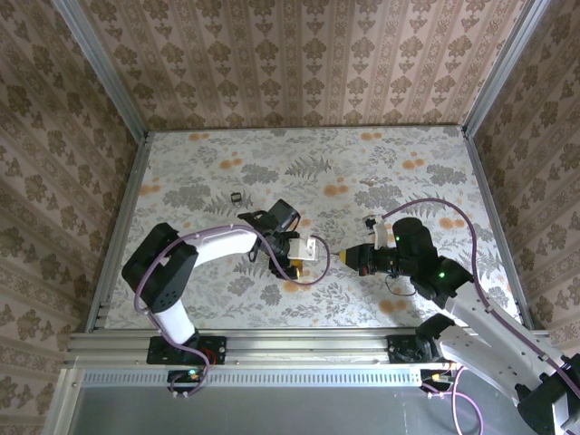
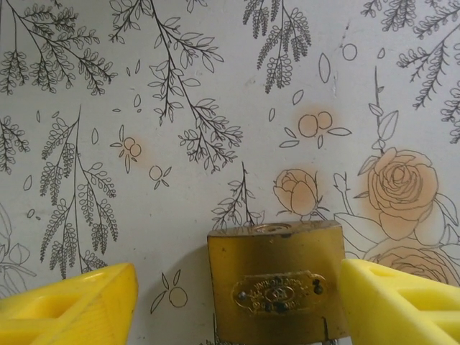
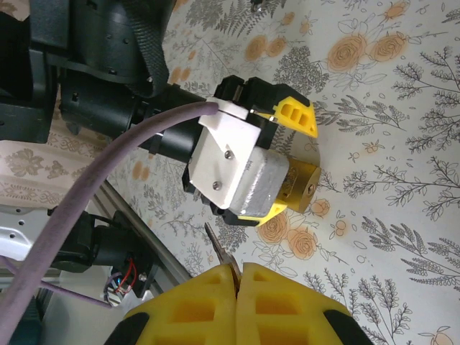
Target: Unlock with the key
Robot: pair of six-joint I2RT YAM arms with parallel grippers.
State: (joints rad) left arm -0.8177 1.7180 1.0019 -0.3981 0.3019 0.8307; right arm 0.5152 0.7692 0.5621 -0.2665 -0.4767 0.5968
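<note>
Flower-patterned table (image 1: 408, 181) with both arms reaching in toward its middle, wrists facing each other. Left gripper (image 3: 287, 165) had its yellow fingers (image 2: 392, 302) set wide around the brass padlock (image 2: 273, 287), not yet clamping the body, which rested on the tabletop, end face turned toward the other arm. Right gripper (image 3: 237, 287) was fully closed, pinching the key (image 3: 217, 248): only a thin dark blade stuck out from the seam between its pads. In the right wrist view the blade was near the padlock but apart from it, off to one side of the brass end face, where a small dark spot, possibly the keyway, showed. Judgement: the step in hand was insertion, not yet begun. To do it well, the right arm should first bring the blade onto the axis of that spot and match its slot angle, then advance slowly and straight; the left should close and hold firm, so the lock cannot swivel. With so little blade gripped, any side load would likely tip the key in the pads.
</note>
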